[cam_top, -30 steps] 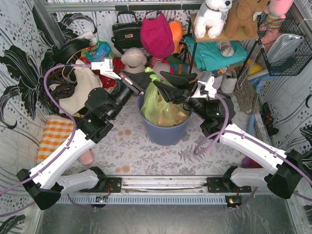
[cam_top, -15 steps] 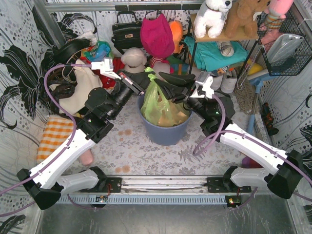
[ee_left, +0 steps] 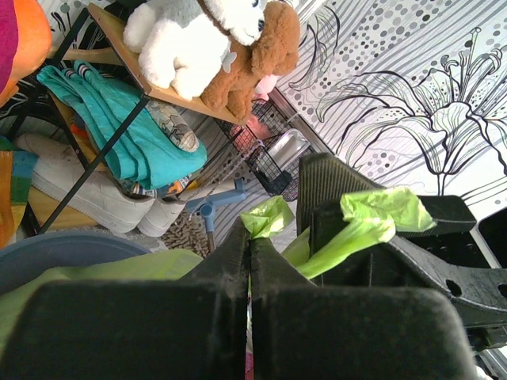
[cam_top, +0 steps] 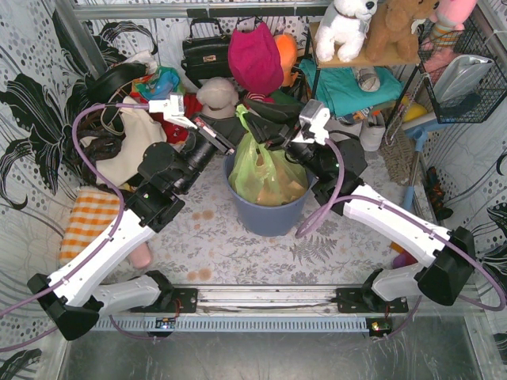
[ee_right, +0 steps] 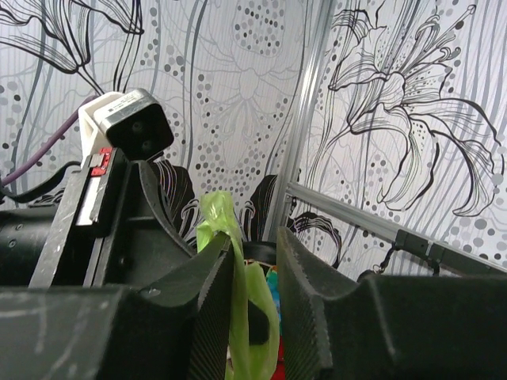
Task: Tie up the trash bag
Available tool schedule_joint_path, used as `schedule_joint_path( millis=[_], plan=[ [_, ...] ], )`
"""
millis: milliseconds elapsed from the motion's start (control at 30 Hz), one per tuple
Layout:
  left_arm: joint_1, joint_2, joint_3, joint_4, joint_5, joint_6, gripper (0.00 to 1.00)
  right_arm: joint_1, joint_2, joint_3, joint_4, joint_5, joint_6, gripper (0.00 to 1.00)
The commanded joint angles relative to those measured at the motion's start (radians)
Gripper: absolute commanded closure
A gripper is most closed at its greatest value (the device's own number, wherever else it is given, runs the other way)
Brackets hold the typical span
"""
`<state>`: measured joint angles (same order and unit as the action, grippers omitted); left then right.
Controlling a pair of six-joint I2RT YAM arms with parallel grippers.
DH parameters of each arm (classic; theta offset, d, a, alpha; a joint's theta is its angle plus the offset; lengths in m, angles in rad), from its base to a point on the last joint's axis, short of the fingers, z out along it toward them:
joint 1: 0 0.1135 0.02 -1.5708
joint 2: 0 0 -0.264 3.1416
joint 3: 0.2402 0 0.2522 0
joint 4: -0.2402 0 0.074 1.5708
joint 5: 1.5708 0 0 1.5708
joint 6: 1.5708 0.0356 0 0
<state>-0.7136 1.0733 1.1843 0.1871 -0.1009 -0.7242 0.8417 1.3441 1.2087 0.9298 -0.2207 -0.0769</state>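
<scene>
Clearly, the trash bag (cam_top: 265, 170) is thin, translucent light-green film, wrinkled, with brown paper showing through. It sits in a round, smooth blue-grey plastic bin (cam_top: 265, 218) just below both grippers. The left wrist view shows the left gripper (ee_left: 249, 237) pressed together on a twisted tail of the film that comes out above its fingertips. The right wrist view shows the ribbed pads (ee_right: 214, 317) of the right gripper (ee_right: 255, 241) slightly apart, with a narrow green strip standing between them against one pad.

Both arms reach forward and inward, tips almost meeting, the left gripper (ee_left: 249, 241) pressed closed and the right gripper (ee_right: 254, 241) with jaws narrowly parted.
</scene>
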Motion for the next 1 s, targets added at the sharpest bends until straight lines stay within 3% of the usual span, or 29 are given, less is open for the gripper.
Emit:
schedule_joint_path(
  millis=[0, 167, 200, 267, 300, 467, 733, 967],
  plan=[
    [-0.005, 0.008, -0.005, 0.073, 0.018, 0.003, 1.00, -0.001, 0.030, 0.076, 0.025, -0.008, -0.032, 0.72],
    [-0.006, 0.013, -0.011, 0.074, 0.017, 0.004, 1.00, -0.001, 0.040, 0.104, 0.051, -0.036, 0.001, 0.75],
    [-0.005, 0.014, -0.012, 0.073, 0.012, 0.007, 1.00, -0.001, 0.033, 0.104, 0.055, -0.043, 0.011, 0.79],
    [-0.006, 0.015, -0.011, 0.068, -0.001, 0.022, 1.00, -0.001, 0.015, 0.095, 0.044, -0.066, 0.038, 0.98],
    [-0.005, 0.018, -0.008, 0.062, -0.013, 0.030, 1.00, -0.001, 0.000, 0.084, 0.032, -0.079, 0.050, 1.00],
    [-0.003, 0.037, 0.022, 0.026, -0.058, 0.092, 1.00, -0.001, -0.118, 0.000, -0.056, -0.175, 0.112, 1.00],
    [0.025, 0.115, 0.099, -0.017, -0.082, 0.169, 1.00, -0.001, -0.235, -0.122, -0.124, -0.478, 0.327, 1.00],
    [0.084, 0.170, 0.137, -0.047, -0.064, 0.191, 1.00, -0.001, -0.325, -0.174, -0.432, -0.454, 0.374, 1.00]
  ],
)
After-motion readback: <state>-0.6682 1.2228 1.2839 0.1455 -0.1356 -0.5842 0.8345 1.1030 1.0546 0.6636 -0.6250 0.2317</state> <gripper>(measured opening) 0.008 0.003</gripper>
